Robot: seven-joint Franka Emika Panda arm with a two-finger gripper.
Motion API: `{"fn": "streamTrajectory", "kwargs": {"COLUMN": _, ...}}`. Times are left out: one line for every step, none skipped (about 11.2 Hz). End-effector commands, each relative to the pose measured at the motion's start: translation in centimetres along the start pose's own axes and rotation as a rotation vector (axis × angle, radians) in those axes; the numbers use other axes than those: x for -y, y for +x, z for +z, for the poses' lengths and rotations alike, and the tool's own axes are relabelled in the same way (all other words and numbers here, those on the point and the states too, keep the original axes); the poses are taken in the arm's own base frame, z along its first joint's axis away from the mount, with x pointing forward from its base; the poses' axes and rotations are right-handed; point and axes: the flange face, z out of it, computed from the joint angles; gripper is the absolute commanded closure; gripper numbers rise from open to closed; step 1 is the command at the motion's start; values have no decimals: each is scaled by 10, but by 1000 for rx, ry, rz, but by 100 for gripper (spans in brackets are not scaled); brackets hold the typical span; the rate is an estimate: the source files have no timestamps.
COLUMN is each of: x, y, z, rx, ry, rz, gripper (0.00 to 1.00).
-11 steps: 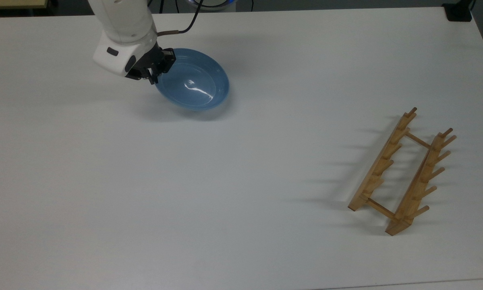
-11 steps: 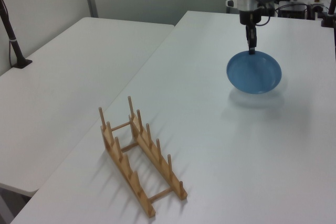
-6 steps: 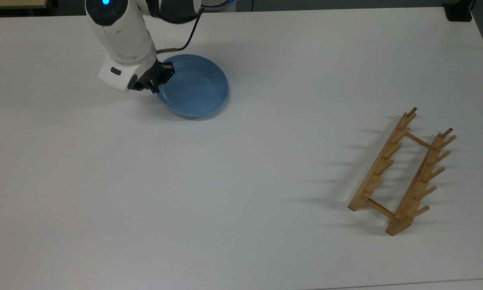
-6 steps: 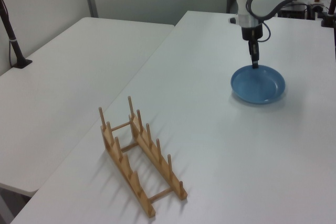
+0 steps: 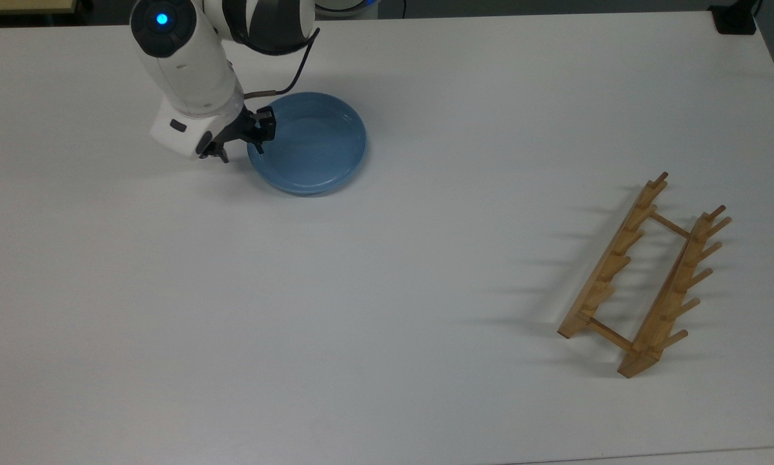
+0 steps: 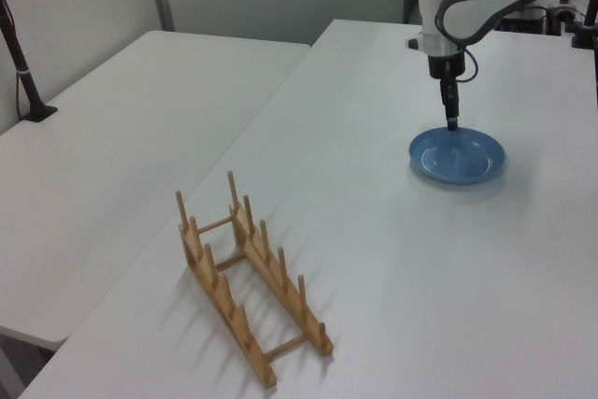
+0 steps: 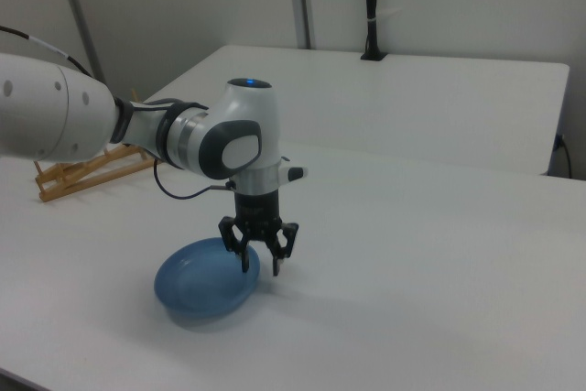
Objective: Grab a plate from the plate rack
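Plate: the round, shallow light-blue plate (image 5: 309,142) now lies flat on the white table (image 5: 361,290); one second ago we saw it tilted, hanging from the arm by its rim, and half a second ago nearly level.
Pincer: the black two-finger gripper (image 5: 239,137) of the white arm stands with its fingers apart, astride the plate's rim at 9 o'clock in the top view; one finger (image 7: 245,256) is over the plate's inside, the other over bare table.
Change: the clamp on the rim has let go.
Rack: the small light-wood plate rack (image 5: 645,274) with two pegged rails sits well apart from the plate, toward 4 o'clock in the top view, and holds nothing.
Meaning: we judge the pick from the rack done and the plate set down; the release looks finished.
Remaining: we judge that only lifting the fingers off the rim is left.
Risk: a finger catching the rim could drag the plate.
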Motion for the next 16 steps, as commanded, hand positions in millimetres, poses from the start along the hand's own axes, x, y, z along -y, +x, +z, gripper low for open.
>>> {"fn": "streamTrajectory", "kwargs": {"x": -1, "y": -8, "z": -70, "rx": -90, "ry": -24, "rz": 121, "gripper": 0}}
{"fn": "streamTrajectory", "kwargs": {"x": 0, "y": -9, "z": -92, "rx": -102, "ry": -28, "rz": 173, "gripper": 0}}
{"fn": "streamTrajectory", "kwargs": {"x": 5, "y": -12, "z": -121, "rx": -105, "ry": -25, "rz": 253, "gripper": 0}}
{"fn": "streamTrajectory", "kwargs": {"x": 8, "y": -15, "z": -142, "rx": -114, "ry": -26, "rz": 316, "gripper": 0}}
{"fn": "streamTrajectory", "kwargs": {"x": 16, "y": -20, "z": -167, "rx": -127, "ry": -26, "rz": 409, "gripper": 0}}
{"fn": "streamTrajectory", "kwargs": {"x": 29, "y": -21, "z": -183, "rx": -140, "ry": -28, "rz": 441, "gripper": 0}}
{"fn": "streamTrajectory", "kwargs": {"x": 52, "y": -22, "z": -207, "rx": -163, "ry": -34, "rz": 473, "gripper": 0}}
{"fn": "streamTrajectory", "kwargs": {"x": 73, "y": -30, "z": -226, "rx": -158, "ry": -33, "rz": 504, "gripper": 0}}
{"fn": "streamTrajectory", "kwargs": {"x": 89, "y": -35, "z": -241, "rx": -156, "ry": -32, "rz": 517, "gripper": 0}}
{"fn": "streamTrajectory", "kwargs": {"x": 102, "y": -39, "z": -252, "rx": -150, "ry": -32, "rz": 528, "gripper": 0}}
{"fn": "streamTrajectory", "kwargs": {"x": 111, "y": -42, "z": -263, "rx": -155, "ry": -33, "rz": 531, "gripper": 0}}
{"fn": "streamTrajectory", "kwargs": {"x": 113, "y": -47, "z": -272, "rx": -162, "ry": -33, "rz": 535, "gripper": 0}}
{"fn": "streamTrajectory", "kwargs": {"x": 119, "y": -54, "z": -284, "rx": -180, "ry": -35, "rz": 520, "gripper": 0}}
{"fn": "streamTrajectory", "kwargs": {"x": 115, "y": -57, "z": -286, "rx": -194, "ry": -36, "rz": 512, "gripper": 0}}
{"fn": "streamTrajectory", "kwargs": {"x": 113, "y": -54, "z": -287, "rx": -205, "ry": -56, "rz": 470, "gripper": 0}}
{"fn": "streamTrajectory", "kwargs": {"x": 111, "y": -52, "z": -289, "rx": -233, "ry": -66, "rz": 428, "gripper": 0}}
